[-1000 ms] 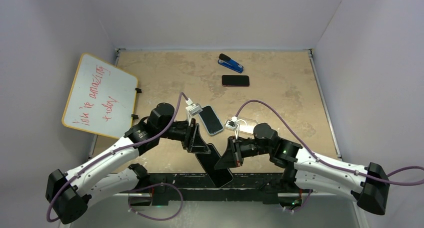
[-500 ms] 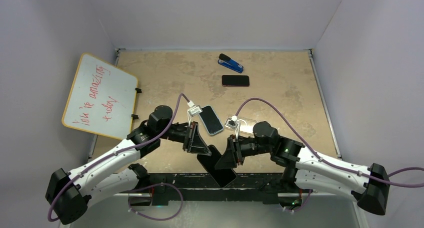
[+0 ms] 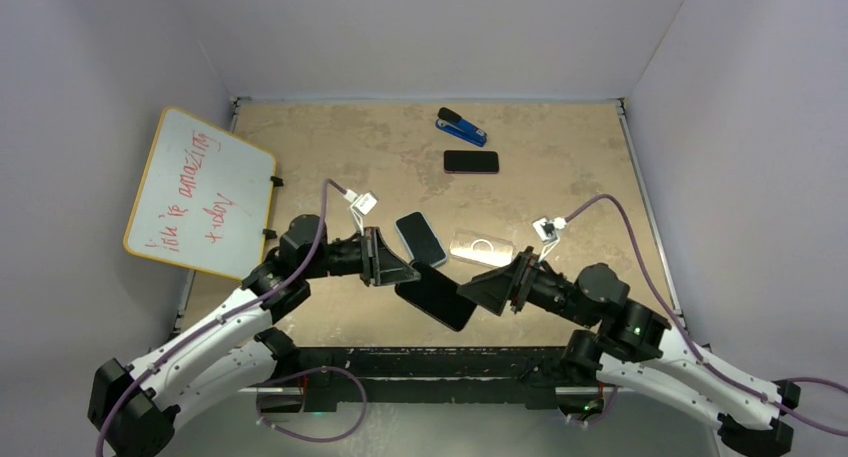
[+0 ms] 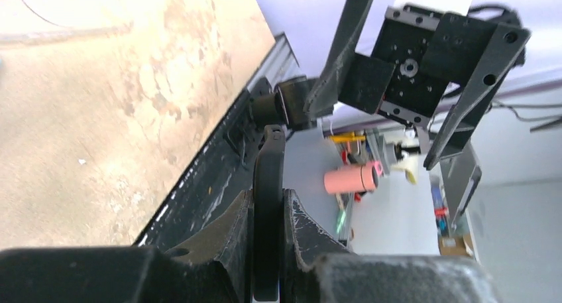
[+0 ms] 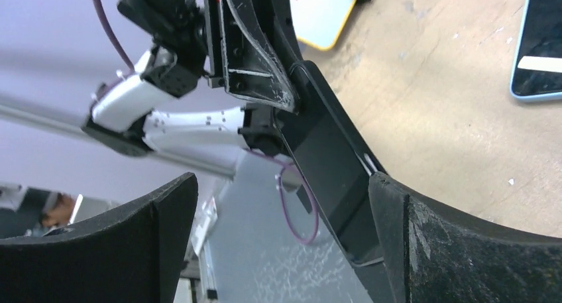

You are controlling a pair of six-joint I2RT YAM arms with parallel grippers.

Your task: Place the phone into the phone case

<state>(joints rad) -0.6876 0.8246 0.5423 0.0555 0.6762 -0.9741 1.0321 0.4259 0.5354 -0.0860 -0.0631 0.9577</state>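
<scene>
Red marker handwriting runs across the whiteboard [image 3: 198, 192], propped far to the left of the phone case [image 3: 482, 247]. I can make out "amazing" and "today"; the rest is a scrawl. The case is clear and lies flat on the bench [image 3: 330, 147], with a faint ring showing on it.

Just to the near left of the case, the left tool [image 3: 398, 269] is pinched tight on one end of the black phone [image 3: 438, 297], which juts out toward the right tool [image 3: 492, 289]. That one sits just on the near side of the case, splayed wide with nothing in it.

From above I also see a blue-rimmed phone [image 3: 421, 239] just left of the case, a second black phone [image 3: 471, 161] beyond it, and a blue stapler [image 3: 461, 126] further back still. Only the left wrist view shows, past the bench edge, a pink cylinder [image 4: 350, 178] out in the room.

The bench is mottled tan board, walled in by pale lilac panels [image 3: 430, 37].
</scene>
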